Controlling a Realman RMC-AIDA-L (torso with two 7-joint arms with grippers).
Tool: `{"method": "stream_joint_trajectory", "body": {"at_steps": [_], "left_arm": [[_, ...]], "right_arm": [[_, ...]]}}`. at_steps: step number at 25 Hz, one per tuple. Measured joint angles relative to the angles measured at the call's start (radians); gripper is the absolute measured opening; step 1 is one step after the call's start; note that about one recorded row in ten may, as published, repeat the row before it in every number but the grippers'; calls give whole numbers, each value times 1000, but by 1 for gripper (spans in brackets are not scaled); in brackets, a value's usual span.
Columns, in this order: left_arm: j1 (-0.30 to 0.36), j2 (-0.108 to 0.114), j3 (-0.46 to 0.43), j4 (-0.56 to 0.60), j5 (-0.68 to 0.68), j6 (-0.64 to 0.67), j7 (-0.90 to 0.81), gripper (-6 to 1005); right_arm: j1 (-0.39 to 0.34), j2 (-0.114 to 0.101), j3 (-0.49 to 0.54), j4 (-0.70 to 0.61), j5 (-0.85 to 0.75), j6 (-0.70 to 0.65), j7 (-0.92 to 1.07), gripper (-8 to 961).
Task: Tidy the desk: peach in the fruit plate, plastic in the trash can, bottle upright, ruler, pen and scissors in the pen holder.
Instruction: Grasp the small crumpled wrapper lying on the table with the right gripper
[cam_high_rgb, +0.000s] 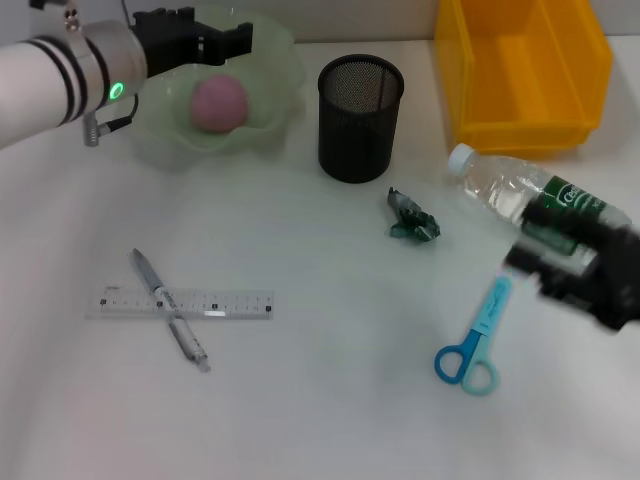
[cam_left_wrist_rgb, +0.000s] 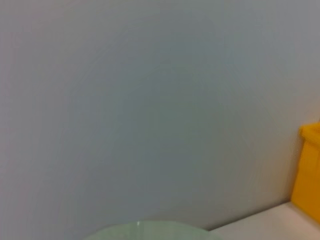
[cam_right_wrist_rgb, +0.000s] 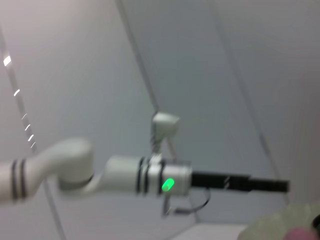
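Now the left gripper is above the back part of the green fruit plate. Its fingers are apart and hold nothing. The pink peach lies inside the plate, just below and in front of this gripper, not touching it. In the left wrist view only the rim of the plate and a corner of the yellow bin can be seen.

The right gripper is high over the desk, well above the body of the plastic bottle. The bottle lies on its side, with its white cap pointing away from the gripper, toward the pen holder. The gripper is blurred, but its fingers are above the bottle, not around it.

The blue scissors lie flat below the right gripper, on its inner side, with the handles toward the robot. The crumpled green plastic lies between the right gripper and the black mesh pen holder, which stands upright and apart from both. The yellow bin stands behind the bottle.

The clear ruler and the pen lie crossed on the desk, the pen on top, well in front of the left gripper and far from the right one.
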Motion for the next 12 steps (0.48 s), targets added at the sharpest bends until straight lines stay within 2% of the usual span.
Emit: {"method": "stream_joint_trajectory", "body": {"at_steps": [3,4,5,8,12], "left_arm": [[45,2,8,66,-56,42,28,809],[79,2,8,112,-131,102,91,809],[79,2,8,112,-131,102,91,808],[137,3,-2,154,-338,270,276,808],[194,6,-56,122,-610,579,549,807]], "right_arm": [[4,0,36,-88,15,-32,104,743],[9,0,41,-118,21,-42,130,743],[15,0,43,-155,34,-53,165,744],[27,-1,46,-219,63,-64,231,744],[44,-1,39,-285,70,-60,295,745]]}}
